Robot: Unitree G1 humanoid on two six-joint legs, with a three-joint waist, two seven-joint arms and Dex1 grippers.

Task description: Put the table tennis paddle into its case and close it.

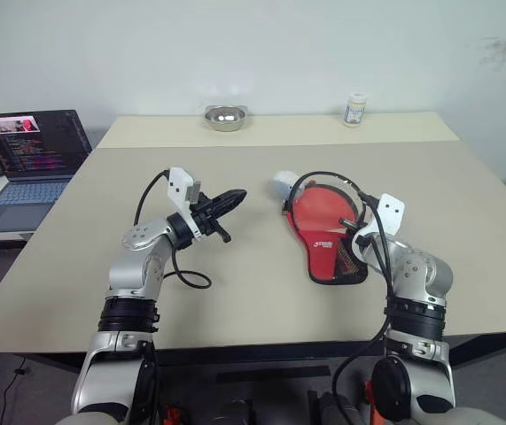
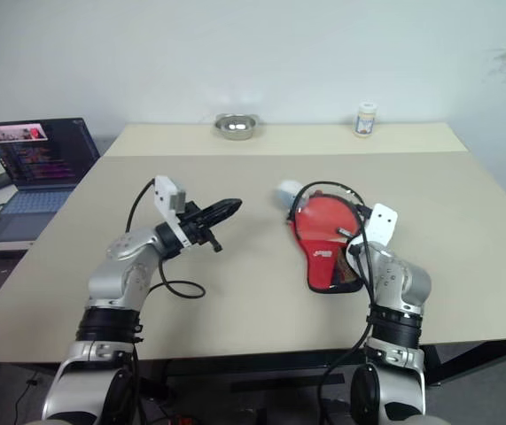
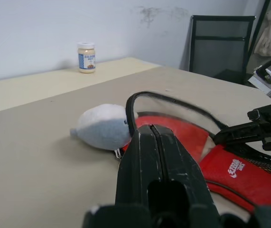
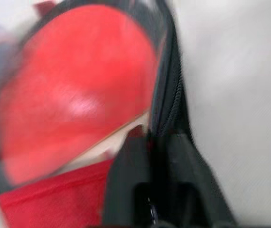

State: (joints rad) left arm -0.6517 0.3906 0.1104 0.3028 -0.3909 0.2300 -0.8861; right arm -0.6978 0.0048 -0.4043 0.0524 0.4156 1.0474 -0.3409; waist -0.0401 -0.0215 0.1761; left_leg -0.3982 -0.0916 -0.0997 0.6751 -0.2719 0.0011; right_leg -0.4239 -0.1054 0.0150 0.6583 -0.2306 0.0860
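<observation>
Right tool [image 1: 361, 232] reaches forward and down over the case [image 1: 330, 237]; its opening cannot be judged. Left tool [image 1: 231, 200], shut and empty, points right. Paddle [image 4: 73, 90] lies inside the case, head far, handle near, right of table [image 1: 235, 292] centre.

text: white logo on case [image 3: 235, 167], characters unreadable | jar [image 3: 86, 57] label: illegible
</observation>
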